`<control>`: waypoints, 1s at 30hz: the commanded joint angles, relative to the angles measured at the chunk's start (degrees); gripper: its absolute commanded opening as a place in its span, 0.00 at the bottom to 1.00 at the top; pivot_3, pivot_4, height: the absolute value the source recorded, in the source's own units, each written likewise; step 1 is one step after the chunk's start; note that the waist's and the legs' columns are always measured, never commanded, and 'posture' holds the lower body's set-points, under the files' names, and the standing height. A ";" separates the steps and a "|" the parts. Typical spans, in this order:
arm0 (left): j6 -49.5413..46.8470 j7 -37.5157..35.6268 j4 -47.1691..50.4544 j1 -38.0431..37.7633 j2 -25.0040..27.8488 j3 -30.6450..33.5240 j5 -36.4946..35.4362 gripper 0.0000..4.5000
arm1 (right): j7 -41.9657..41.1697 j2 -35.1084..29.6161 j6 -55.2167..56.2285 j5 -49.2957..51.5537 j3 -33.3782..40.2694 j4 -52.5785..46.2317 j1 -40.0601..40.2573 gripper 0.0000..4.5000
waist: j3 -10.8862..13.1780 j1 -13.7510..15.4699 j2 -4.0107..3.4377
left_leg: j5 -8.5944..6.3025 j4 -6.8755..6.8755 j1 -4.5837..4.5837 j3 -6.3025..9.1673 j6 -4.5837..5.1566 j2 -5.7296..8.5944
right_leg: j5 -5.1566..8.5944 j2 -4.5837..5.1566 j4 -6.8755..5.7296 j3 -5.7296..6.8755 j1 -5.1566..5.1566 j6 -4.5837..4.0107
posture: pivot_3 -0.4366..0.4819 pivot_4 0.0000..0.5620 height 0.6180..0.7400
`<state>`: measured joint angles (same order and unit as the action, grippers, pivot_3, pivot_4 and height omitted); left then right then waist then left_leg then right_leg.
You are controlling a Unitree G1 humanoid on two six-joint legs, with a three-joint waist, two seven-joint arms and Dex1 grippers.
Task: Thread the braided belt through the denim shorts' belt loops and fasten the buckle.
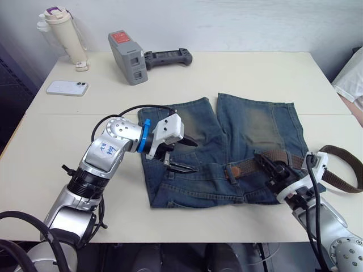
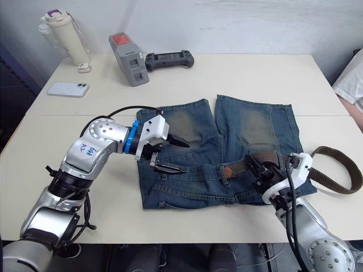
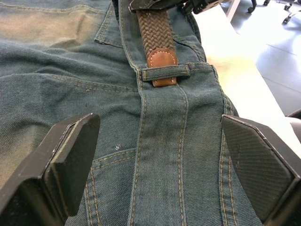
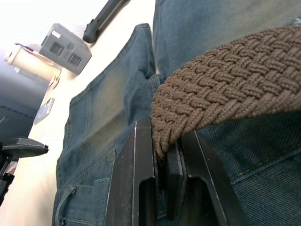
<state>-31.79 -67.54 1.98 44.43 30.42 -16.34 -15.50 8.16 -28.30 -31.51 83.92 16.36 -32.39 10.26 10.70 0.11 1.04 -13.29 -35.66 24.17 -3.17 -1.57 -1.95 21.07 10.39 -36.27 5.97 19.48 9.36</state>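
Observation:
The denim shorts [image 1: 198, 136] lie flat on the white table, waistband towards me. The braided belt [image 1: 249, 165] runs along the right half of the waistband, then curls off the shorts in a loop on the table [image 1: 346, 182]. Its tan leather tip [image 3: 162, 59] is tucked under a belt loop [image 3: 165, 71] at the waistband's middle. My left gripper [image 1: 190, 156] hovers open just above the left half of the waistband, short of that tip. My right gripper [image 4: 164, 127] is shut on the belt at the right side of the waistband. The buckle is hidden.
At the back left of the table lie a white phone [image 1: 67, 87], a cream bottle [image 1: 65, 34], a grey device with a red label [image 1: 127, 56] and a black controller [image 1: 167, 56]. The table's front edge runs close below the waistband.

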 commanded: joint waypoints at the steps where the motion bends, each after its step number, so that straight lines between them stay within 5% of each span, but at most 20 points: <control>1: 0.71 -0.02 1.88 1.00 0.36 0.66 -0.29 1.00 | -1.15 -0.24 -1.43 -1.59 0.12 0.68 1.21 0.01 | 0.00 -0.02 0.00 | 0.00 0.00 -0.01 0.00 0.00 0.00 | 0.00 0.00 -0.01 0.00 0.00 0.00 | 0.48 0.27 1.00; 12: 0.03 0.02 2.34 0.81 0.18 0.56 -0.69 1.00 | 1.59 6.63 -1.89 -10.60 -6.20 0.20 -2.71 0.01 | 0.00 -0.12 0.00 | 0.01 0.01 0.00 -0.01 -0.01 0.00 | 0.00 0.00 -0.01 0.00 0.03 0.00 | 0.48 0.27 1.00; 30: -2.60 -0.85 3.64 -0.06 1.51 -0.71 -0.52 1.00 | 7.79 22.19 -2.92 -10.33 -11.84 2.43 -6.09 0.01 | 0.00 -0.38 0.00 | 0.02 0.02 -0.01 -0.02 -0.04 -0.03 | 0.00 -0.02 -0.11 -0.03 0.09 0.00 | 0.48 0.27 1.00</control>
<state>-34.48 -68.38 3.76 44.40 31.65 -17.11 -15.61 15.46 -6.32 -32.98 72.17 5.70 -29.72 4.62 10.70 -0.27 1.04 -13.27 -35.64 24.16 -3.19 -1.61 -1.98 21.07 10.37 -36.37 5.94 19.57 9.36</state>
